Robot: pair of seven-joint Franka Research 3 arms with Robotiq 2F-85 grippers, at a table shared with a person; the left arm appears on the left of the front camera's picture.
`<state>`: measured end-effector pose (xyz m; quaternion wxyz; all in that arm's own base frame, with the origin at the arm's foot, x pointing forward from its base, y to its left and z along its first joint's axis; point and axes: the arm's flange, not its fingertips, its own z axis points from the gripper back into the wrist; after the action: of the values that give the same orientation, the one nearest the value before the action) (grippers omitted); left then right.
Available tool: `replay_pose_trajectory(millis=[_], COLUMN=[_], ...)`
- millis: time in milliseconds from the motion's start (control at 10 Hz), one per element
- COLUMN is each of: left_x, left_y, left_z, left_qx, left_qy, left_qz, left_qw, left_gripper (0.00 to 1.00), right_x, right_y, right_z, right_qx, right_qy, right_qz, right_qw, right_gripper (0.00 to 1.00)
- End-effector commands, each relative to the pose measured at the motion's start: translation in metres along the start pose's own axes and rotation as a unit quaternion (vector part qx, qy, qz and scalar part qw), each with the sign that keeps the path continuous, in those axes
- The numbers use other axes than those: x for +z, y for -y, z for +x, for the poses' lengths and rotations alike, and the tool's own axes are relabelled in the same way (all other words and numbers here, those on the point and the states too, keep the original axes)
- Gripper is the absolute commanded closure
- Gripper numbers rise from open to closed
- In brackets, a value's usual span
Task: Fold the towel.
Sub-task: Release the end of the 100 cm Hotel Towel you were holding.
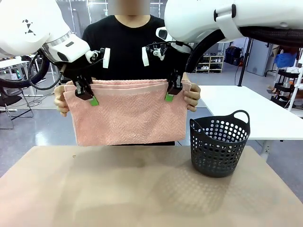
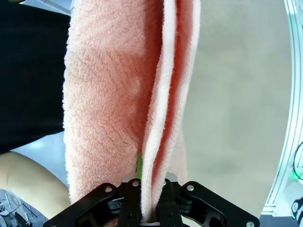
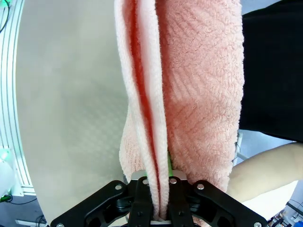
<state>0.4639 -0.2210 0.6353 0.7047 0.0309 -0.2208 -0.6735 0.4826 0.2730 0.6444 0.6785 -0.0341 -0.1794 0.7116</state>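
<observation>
The salmon-pink towel (image 1: 125, 116) hangs folded in the air above the far part of the table, its top edges level. My left gripper (image 1: 90, 97) is shut on its upper left corner, and my right gripper (image 1: 171, 93) is shut on its upper right corner. A person's hands (image 1: 60, 101) hold the towel's two outer edges behind my fingers. In the left wrist view the towel (image 2: 128, 94) runs up from my shut left gripper (image 2: 144, 215) in doubled layers. The right wrist view has the towel (image 3: 189, 94) pinched the same way in my right gripper (image 3: 158, 215).
A dark perforated plastic basket (image 1: 219, 144) with handles stands on the table's right side. The beige table (image 1: 118, 189) spreads below the towel. The person in black stands at the far edge. A white table (image 1: 246, 111) is behind on the right.
</observation>
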Motion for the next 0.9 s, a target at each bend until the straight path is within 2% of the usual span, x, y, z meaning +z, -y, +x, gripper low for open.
replay_pose_trajectory(millis=[0,800], left_x=[0.0022,0.0022], left_y=[-0.0005,-0.0005], left_z=[-0.0009,-0.0009], left_qx=[0.000,0.000], left_qy=[-0.002,-0.002], left_qz=[0.003,0.003], left_qw=[1.000,1.000], left_gripper=[1.00,1.00], right_x=[0.0007,0.0007], right_y=[0.0008,0.0008], right_z=[-0.0014,-0.0014], right_qx=[0.000,0.000], right_qy=[-0.002,-0.002], right_qz=[-0.002,-0.002], right_qw=[1.000,1.000], right_gripper=[1.00,1.00])
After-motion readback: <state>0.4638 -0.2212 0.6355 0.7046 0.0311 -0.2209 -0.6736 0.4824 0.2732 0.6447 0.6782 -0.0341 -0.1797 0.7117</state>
